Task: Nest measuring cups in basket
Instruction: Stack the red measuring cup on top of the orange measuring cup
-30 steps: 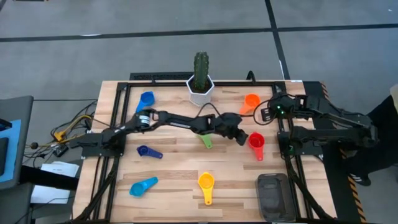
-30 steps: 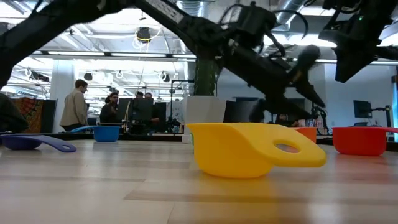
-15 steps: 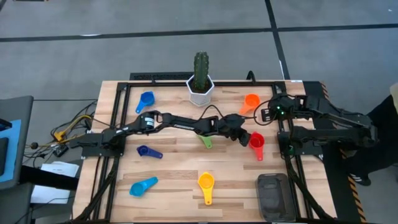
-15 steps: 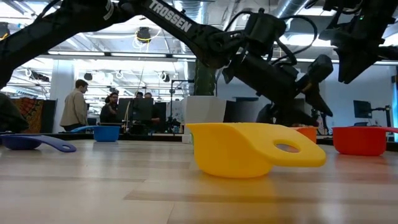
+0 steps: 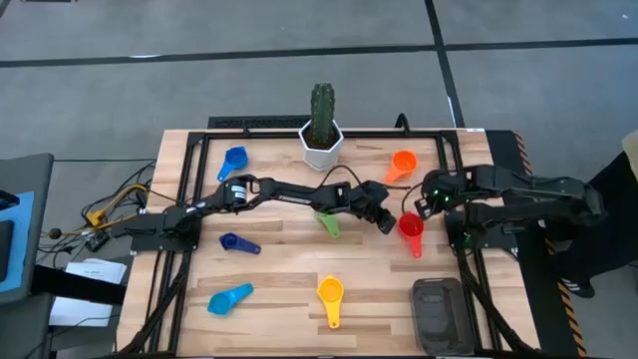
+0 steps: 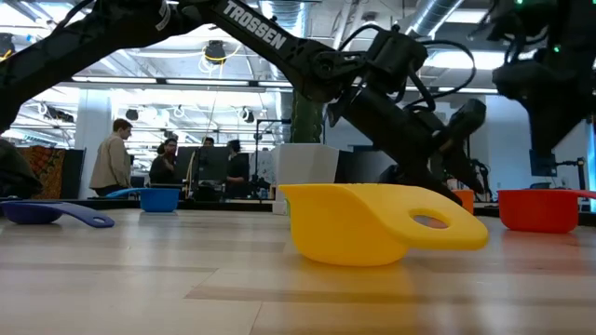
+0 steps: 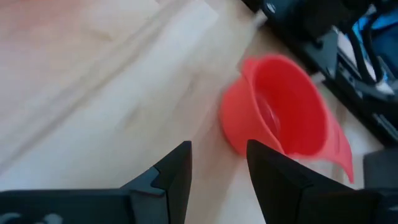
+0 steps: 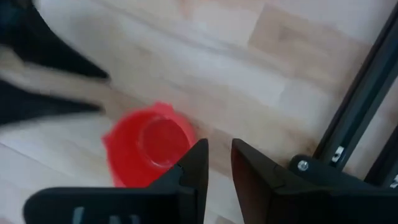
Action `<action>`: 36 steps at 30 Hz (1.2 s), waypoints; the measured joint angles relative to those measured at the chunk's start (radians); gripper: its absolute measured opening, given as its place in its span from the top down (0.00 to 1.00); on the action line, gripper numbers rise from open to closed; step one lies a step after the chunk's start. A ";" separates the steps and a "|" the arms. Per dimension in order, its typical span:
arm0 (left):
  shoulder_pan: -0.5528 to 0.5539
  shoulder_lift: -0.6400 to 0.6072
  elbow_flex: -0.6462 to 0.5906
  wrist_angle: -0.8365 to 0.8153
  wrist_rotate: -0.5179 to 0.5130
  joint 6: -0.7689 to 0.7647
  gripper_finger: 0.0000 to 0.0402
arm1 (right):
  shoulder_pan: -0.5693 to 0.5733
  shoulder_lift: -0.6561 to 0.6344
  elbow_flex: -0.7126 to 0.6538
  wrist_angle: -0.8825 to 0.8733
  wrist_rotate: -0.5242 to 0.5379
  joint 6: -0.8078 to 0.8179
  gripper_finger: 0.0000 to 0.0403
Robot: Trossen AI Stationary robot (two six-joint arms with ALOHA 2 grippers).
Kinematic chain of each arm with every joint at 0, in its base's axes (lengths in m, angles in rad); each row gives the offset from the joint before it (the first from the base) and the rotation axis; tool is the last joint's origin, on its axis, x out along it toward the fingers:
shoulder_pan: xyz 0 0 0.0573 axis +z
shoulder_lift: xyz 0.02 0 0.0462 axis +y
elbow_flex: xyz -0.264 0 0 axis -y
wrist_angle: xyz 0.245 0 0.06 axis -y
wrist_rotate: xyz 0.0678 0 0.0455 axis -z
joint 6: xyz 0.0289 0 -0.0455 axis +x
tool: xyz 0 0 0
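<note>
Wood worktop [image 5: 289, 269]: your left gripper [image 5: 387, 221] sits part-open just beside the red cup [image 5: 411, 227]; the right gripper [image 5: 423, 206], narrow and seemingly empty, hovers above. Next, close on it.

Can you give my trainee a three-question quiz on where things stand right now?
1. True or false: the basket already holds a cup.
2. Which cup lies nearest both the left gripper and the right gripper: A) red cup B) yellow cup C) orange cup?
3. Fill in: the green cup lies partly under the ___ arm.

Key: 1 false; 2 A; 3 left.
</note>
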 joint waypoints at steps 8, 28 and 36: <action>0.007 -0.002 0.008 -0.008 0.049 -0.006 0.65 | 0.065 -0.040 -0.060 0.061 -0.012 0.039 0.59; -0.027 -0.009 0.012 0.152 -0.067 0.053 0.65 | 0.054 -0.071 -0.012 0.118 0.039 0.077 0.57; -0.043 -0.006 0.012 0.162 -0.150 0.115 0.65 | 0.092 -0.037 -0.015 0.065 0.037 0.121 0.57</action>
